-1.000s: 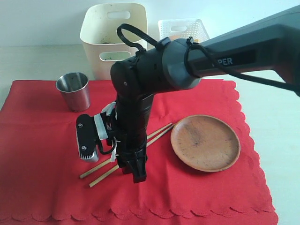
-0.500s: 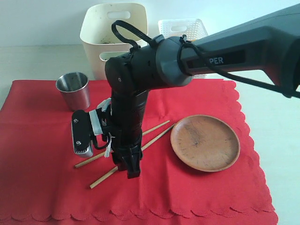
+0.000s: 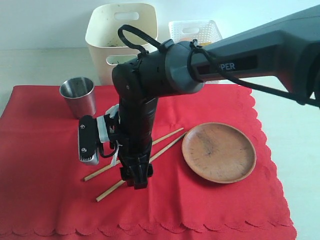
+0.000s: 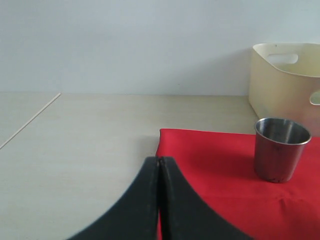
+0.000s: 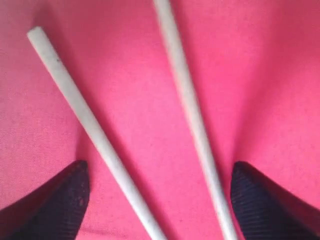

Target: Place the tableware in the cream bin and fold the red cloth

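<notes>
Step in hand: clearing tableware, specifically the pick-up of the chopsticks; folding not yet begun. Far left, the left end effector (image 4: pixel 159 167) has its jaws pressed together and holds nothing. It hangs over the bare surface (image 4: pixel 75 145) just off a corner of the red cloth (image 3: pixel 45 200). The steel cup (image 3: pixel 78 96) stands upright on the cloth near its rear left edge, untouched, with the cream bin (image 3: pixel 121 40) behind it, just off the cloth. At centre, the right end effector (image 3: pixel 134 177) points down onto the wooden chopsticks (image 3: pixel 167 137), which lie flat on the cloth as a slightly splayed pair running diagonally toward the plate. The wrist view shows its two fingers (image 5: pixel 55 205) spread wide, one outside each stick, gripping nothing, with both sticks between them. Whether the fingertips touch the cloth, I cannot tell. To the right, the round brown plate (image 3: pixel 219 152) sits on the cloth, close to the far ends of the sticks. A white lattice basket (image 3: pixel 196 31) stands behind, beside the bin. Judgement: the next move calls for closing squarely so both sticks gather together without one rolling out, then lifting clear and carrying them back to the bin. The cup and plate still have to go in before the cloth can be folded.
</notes>
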### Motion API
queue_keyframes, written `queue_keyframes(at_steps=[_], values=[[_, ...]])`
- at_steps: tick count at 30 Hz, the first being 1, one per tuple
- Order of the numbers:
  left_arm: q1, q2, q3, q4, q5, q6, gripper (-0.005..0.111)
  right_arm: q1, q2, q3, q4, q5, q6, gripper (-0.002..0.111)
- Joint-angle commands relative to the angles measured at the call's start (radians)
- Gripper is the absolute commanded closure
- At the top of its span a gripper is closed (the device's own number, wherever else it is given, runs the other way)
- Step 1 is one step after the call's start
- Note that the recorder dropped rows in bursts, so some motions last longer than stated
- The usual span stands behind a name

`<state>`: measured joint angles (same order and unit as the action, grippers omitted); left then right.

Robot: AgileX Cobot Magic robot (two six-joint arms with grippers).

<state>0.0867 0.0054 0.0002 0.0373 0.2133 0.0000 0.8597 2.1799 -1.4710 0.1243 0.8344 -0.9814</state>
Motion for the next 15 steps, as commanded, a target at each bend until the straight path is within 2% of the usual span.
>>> queue_keyframes(at_steps=[1, 3, 4, 10, 11, 13, 15], values=[[0.001, -0.005, 0.000, -0.008, -0.003, 0.000, 0.107, -0.011, 0.018, -0.004, -0.031, 0.017, 0.017, 0.035], [0.001, -0.005, 0.000, -0.008, -0.003, 0.000, 0.107, -0.011, 0.018, -0.004, -0.031, 0.032, 0.007, 0.041], [0.001, -0.005, 0.000, -0.008, -0.003, 0.000, 0.107, -0.011, 0.018, -0.004, -0.031, 0.056, -0.020, 0.053], [0.001, -0.005, 0.000, -0.008, -0.003, 0.000, 0.107, -0.011, 0.018, -0.004, -0.038, 0.120, -0.024, 0.090], [0.001, -0.005, 0.000, -0.008, -0.003, 0.000, 0.107, -0.011, 0.018, -0.004, -0.046, 0.142, -0.031, 0.099], [0.001, -0.005, 0.000, -0.008, -0.003, 0.000, 0.107, -0.011, 0.018, -0.004, -0.062, 0.160, -0.031, 0.108], [0.001, -0.005, 0.000, -0.008, -0.003, 0.000, 0.107, -0.011, 0.016, -0.004, -0.066, 0.160, -0.046, 0.108]])
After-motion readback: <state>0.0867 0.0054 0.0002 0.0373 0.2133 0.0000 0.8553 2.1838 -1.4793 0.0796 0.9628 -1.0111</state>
